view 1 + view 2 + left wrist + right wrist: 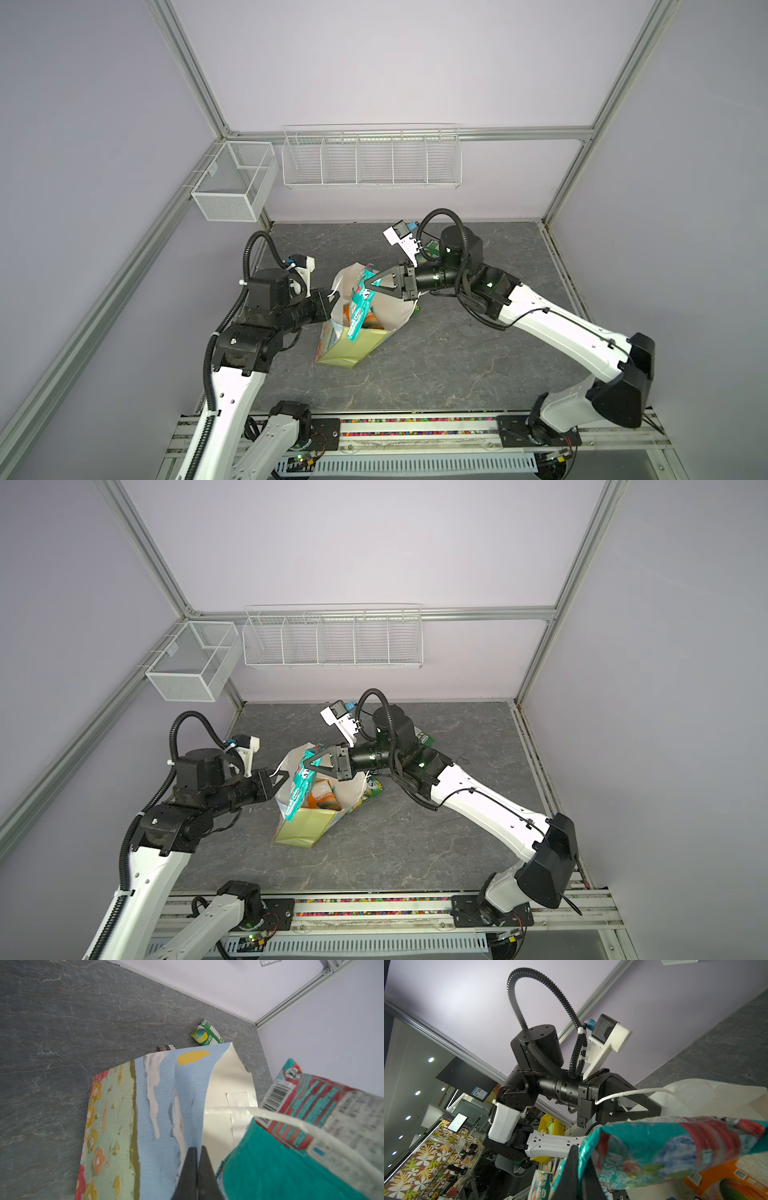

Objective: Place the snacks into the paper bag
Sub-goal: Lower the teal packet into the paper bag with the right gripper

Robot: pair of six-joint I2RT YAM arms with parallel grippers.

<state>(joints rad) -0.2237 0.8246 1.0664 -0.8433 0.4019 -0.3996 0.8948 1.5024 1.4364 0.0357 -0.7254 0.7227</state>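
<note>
**While left gripper (335,296) pins paper bag (353,351), right gripper (361,286) dangles teal-red packet (360,309)**

Both pairs of jaws are closed: the left on the rim of the bag's left wall, the right on the packet's top end. The bag stands tilted, left of the middle of the table (457,353), and the packet hangs into its open mouth over an orange packet (726,1176). Farther back lie a green packet (206,1033) and a dark brown bar (166,1047).
</note>
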